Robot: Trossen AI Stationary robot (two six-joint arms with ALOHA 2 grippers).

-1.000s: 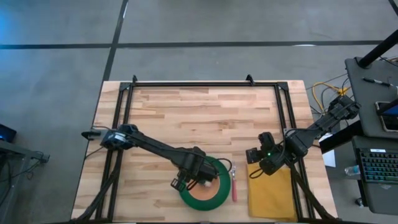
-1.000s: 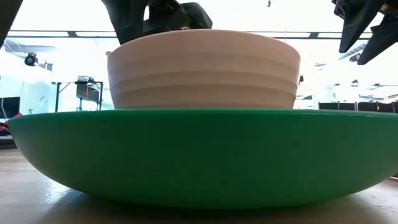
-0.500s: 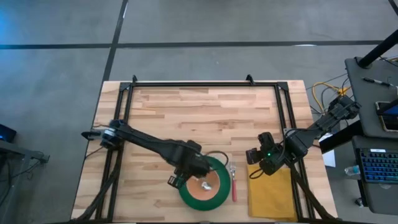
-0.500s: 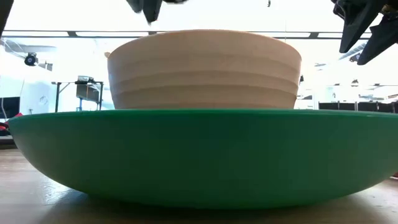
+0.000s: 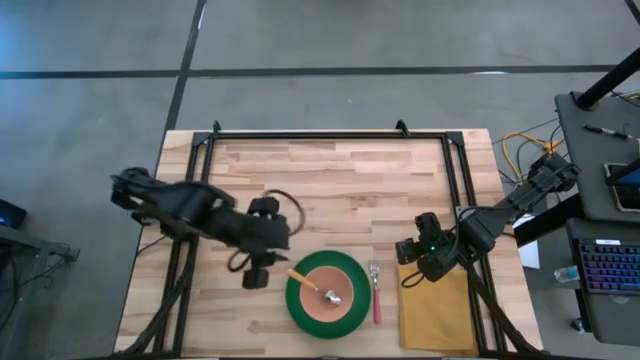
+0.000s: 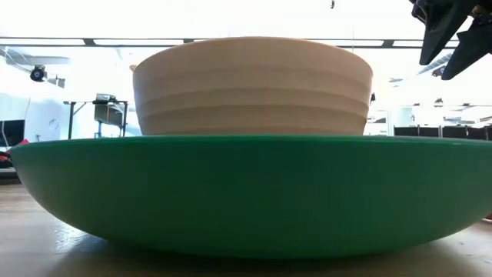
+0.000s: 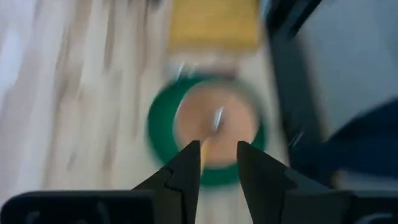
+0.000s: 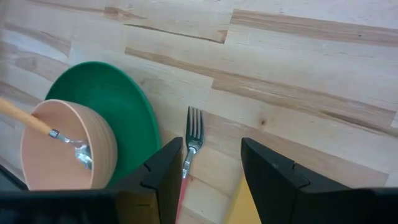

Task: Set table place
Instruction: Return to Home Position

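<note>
**Place set at near edge, both end effectors empty**

At the near edge of the counter [image 5: 330, 190], about midway along, the green plate [image 6: 246, 192] lies flat on the wood. The peach bowl [image 6: 250, 85] sits upright inside the plate, roughly centred. The spoon [image 5: 313, 286] lies in the bowl with its metal end down inside. Its orange handle leans out over the bowl rim toward the counter's left edge.

The fork [image 5: 376, 292] lies flat on the counter just beside the plate on the right-edge side. Its tines point to the far edge and stay clear of the plate rim, and its red handle points to the near edge. The yellow napkin [image 5: 435, 320] lies flat near the near-right corner, so the fork is between plate and napkin.

The right end effector [image 8: 211, 146] hangs over the napkin's far corner on the fork side. It is above bowl-rim height in the low view. Its fingers are partly open with nothing between them, and it touches nothing.

The left end effector [image 7: 218, 144] is over bare wood on the plate's left-edge side, apart from the plate. Its fingers are parted by a narrow gap and hold nothing. The wrist view is blurred. The left arm runs back toward the left edge.

The black frame [image 5: 320, 134] runs along the far edge.
</note>
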